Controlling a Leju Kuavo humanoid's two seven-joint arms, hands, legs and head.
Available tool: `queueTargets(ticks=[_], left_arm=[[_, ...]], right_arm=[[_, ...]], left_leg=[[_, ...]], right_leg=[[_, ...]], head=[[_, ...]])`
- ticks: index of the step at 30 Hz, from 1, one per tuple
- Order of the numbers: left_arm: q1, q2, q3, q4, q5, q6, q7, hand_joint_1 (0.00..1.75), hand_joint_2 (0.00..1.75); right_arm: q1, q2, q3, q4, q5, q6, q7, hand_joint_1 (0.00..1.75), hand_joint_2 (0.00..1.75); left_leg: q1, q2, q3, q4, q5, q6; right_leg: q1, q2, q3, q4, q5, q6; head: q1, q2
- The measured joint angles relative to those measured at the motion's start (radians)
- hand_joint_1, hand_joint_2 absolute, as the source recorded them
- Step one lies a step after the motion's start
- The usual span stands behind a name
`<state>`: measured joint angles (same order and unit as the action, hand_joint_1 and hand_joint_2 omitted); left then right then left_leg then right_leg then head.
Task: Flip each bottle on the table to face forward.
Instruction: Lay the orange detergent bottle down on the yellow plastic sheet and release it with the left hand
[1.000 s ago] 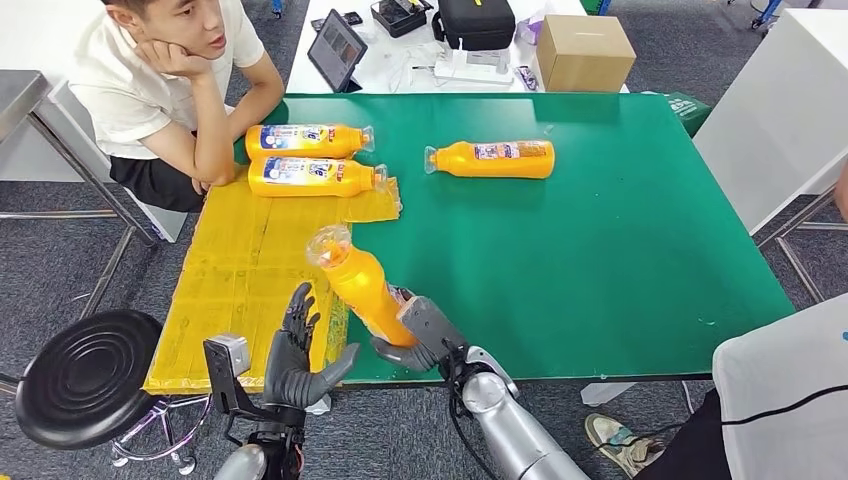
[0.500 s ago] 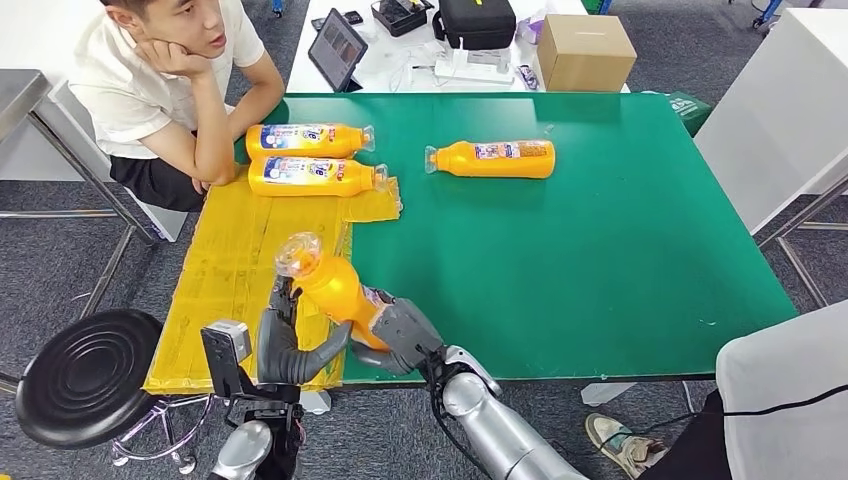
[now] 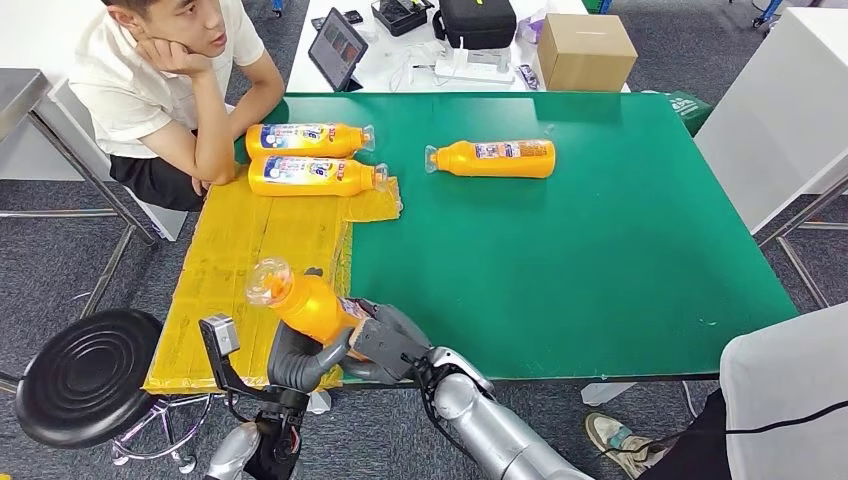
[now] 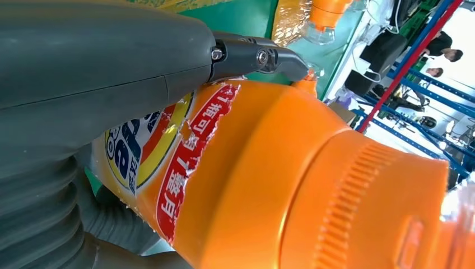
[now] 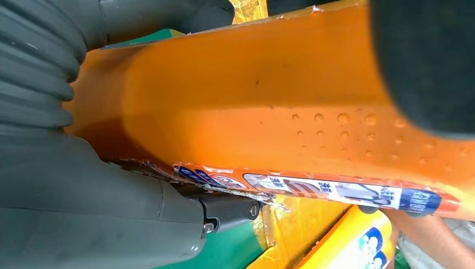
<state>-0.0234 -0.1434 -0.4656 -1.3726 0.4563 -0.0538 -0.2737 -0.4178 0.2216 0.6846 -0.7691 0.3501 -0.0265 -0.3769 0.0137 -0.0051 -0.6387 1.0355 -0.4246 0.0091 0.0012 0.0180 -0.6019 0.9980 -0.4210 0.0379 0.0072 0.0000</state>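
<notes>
**A:** Where's your bottle right now?

**B:** The orange plastic bottle with the clear cap [image 3: 300, 300] is off the green tabletop [image 3: 600, 260], tilted over the near edge beside the yellow sheet [image 3: 240, 270]. Your right hand [image 3: 385, 340] grips its base end, and your left hand [image 3: 295, 358] is wrapped around the body from below; the left wrist view shows its fingers lying beside the red-and-blue label.

**A:** So which step is that?

**B:** I'd call it the mid-air handover or turn for this bottle. Two labelled orange bottles [image 3: 310, 160] lie on the yellow sheet near the seated person [image 3: 170, 80], and one more orange bottle [image 3: 492, 158] waits on the bare green, well apart.

**A:** What does the next move need?

**B:** Probably you let one hand carry the weight before the other lets go, then set it down label up beside the two.
</notes>
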Motion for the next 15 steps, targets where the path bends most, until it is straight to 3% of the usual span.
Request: queueTargets(ticks=[11,12,15], left_arm=[[-0.004,0.0,0.004,0.0,-0.042,0.042,-0.027,0.0,1.75],[-0.008,0.0,0.004,0.0,-0.052,0.057,-0.032,0.12,1.75],[-0.022,-0.003,0.004,0.004,-0.089,0.112,-0.058,1.39,1.75]], right_arm=[[-0.014,0.0,0.017,0.009,0.001,-0.007,-0.002,1.75,1.75],[-0.017,0.0,0.02,0.012,0.001,-0.007,-0.002,1.75,1.75],[-0.025,0.002,0.031,0.017,0.003,-0.008,0.002,1.75,1.75]], left_leg=[[0.0,0.0,0.0,0.0,0.0,0.0],[0.0,0.0,0.0,0.0,0.0,0.0],[0.0,0.0,0.0,0.0,0.0,0.0]], right_leg=[[0.0,0.0,-0.001,0.0,0.0,0.0],[0.0,0.0,0.0,0.0,0.0,0.0],[0.0,0.0,0.0,0.0,0.0,0.0]], head=[[0.0,0.0],[0.0,0.0],[0.0,0.0]])
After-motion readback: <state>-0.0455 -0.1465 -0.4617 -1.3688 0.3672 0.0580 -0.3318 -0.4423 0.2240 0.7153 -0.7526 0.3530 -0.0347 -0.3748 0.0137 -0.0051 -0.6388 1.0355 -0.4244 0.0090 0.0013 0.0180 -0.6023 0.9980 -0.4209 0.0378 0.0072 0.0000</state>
